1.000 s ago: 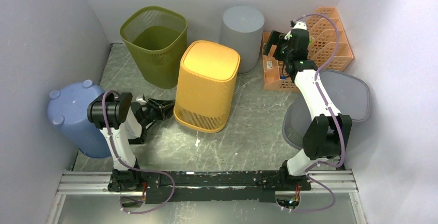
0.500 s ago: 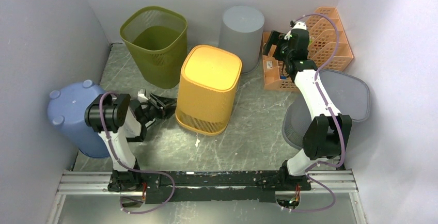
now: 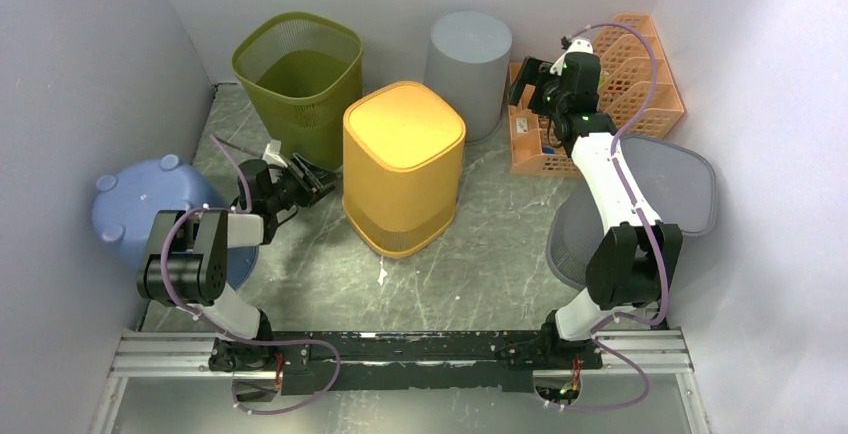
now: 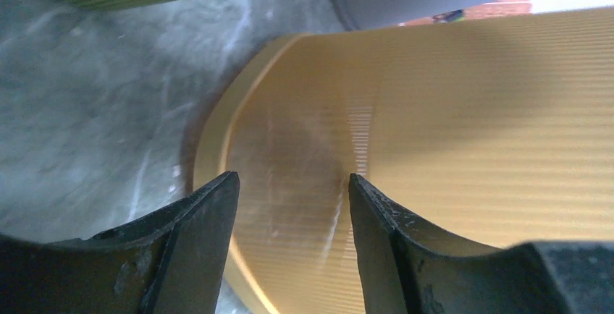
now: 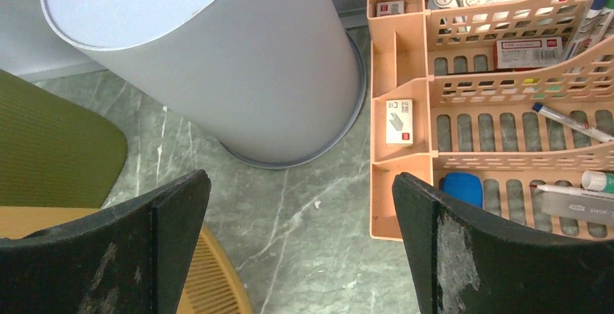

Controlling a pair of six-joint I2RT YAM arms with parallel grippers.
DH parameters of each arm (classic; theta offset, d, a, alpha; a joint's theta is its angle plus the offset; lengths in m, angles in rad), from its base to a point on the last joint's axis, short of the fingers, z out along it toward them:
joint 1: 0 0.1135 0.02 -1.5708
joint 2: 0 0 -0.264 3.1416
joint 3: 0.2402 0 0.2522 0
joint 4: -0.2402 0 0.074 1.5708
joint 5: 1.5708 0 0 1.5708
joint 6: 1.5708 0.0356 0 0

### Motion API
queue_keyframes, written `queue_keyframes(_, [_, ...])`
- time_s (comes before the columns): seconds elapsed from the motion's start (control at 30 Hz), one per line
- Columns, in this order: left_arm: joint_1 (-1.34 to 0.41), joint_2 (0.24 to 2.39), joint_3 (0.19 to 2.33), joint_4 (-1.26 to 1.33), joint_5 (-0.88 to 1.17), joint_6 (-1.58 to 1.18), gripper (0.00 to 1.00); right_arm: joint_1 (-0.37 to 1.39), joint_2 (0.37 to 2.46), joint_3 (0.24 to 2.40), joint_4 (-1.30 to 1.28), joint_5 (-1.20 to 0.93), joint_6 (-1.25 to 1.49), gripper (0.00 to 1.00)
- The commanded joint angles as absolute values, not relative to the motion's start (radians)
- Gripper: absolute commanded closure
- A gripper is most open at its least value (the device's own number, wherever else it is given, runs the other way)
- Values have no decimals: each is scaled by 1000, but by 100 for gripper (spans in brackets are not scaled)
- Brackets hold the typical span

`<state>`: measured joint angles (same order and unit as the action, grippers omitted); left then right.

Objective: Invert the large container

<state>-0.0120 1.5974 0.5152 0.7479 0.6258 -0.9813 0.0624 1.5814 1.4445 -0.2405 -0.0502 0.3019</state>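
Note:
The large yellow ribbed container [image 3: 403, 164] stands mid-table with its closed base up and its rim on the marble top. It fills the middle and right of the left wrist view [image 4: 449, 126]. My left gripper [image 3: 318, 182] is open and empty just left of the container's lower wall, with its fingertips [image 4: 217, 198] close to the wall; its own point in the wrist view is between them [image 4: 293, 180]. My right gripper [image 3: 527, 81] is open and empty, raised at the back right. In the top view it hangs over the orange desk organizer.
A green mesh basket [image 3: 298, 84] stands open at the back left. A grey bin [image 3: 467, 54] stands inverted behind the yellow one. A blue bucket [image 3: 140, 214] stands inverted at the left wall. An orange desk organizer [image 3: 640, 74] and a dark mesh basket [image 3: 680, 194] are at the right.
The left arm has swung its elbow toward the near edge and its gripper has moved farther back and up. The yellow container has gone from slightly tilted to standing straight.

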Motion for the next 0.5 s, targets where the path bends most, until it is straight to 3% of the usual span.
queue_keyframes(0.0, [-16,1582,502,617,582,-890,33,55,1568,1463,-242,-78,295,0])
queue_keyframes(0.3, [-131,1531,630,426,367,-782,33,58,1538,1522,-281,-138,297,0])
queue_keyframes(0.47, [-230,1621,729,445,345,-798,33,65,1489,1533,-304,-177,308,0])
